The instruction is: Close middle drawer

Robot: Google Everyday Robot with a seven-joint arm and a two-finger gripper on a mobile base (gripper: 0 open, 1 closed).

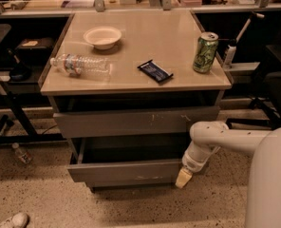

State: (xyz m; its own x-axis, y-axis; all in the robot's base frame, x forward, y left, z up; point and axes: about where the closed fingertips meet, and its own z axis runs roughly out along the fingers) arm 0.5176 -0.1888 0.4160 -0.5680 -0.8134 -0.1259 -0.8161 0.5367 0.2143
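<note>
The middle drawer is a wide, shallow grey drawer with a flat, handleless front and a faint pale scuff at its lower edge. It stands pulled out from the cabinet, with its dark inside showing behind the front. My gripper hangs from the white arm, which comes in from the right. Its pale tip is at the right end of the drawer front, touching or very close to it.
Above it is a taller grey front with pale scratches. On the cabinet top are a white bowl, a lying plastic bottle, a dark snack bar and a green can. Desk legs stand at left, a chair base at right.
</note>
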